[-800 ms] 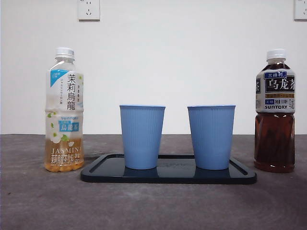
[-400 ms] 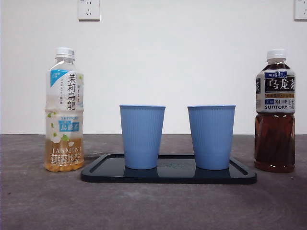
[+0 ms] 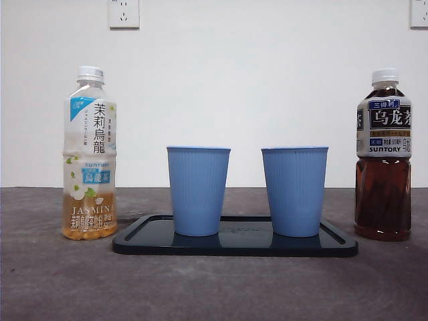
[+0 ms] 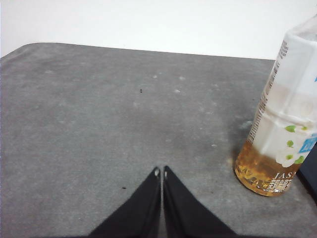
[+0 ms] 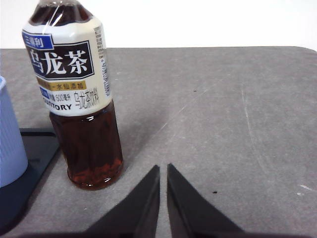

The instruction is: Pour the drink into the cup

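Note:
A jasmine tea bottle (image 3: 89,154) with a white cap stands upright at the left; it also shows in the left wrist view (image 4: 285,114). A dark oolong tea bottle (image 3: 382,157) stands upright at the right, and shows in the right wrist view (image 5: 79,94). Two blue ribbed cups (image 3: 198,190) (image 3: 294,190) stand on a black tray (image 3: 234,245) between the bottles. My left gripper (image 4: 160,172) is shut and empty, low over the table, apart from the jasmine bottle. My right gripper (image 5: 163,170) is shut and empty, a short way from the oolong bottle. Neither arm shows in the front view.
The table (image 3: 214,287) is dark grey with a white wall behind. Wall sockets (image 3: 124,13) sit high on the wall. One cup's edge (image 5: 10,139) and the tray corner (image 5: 29,163) show in the right wrist view.

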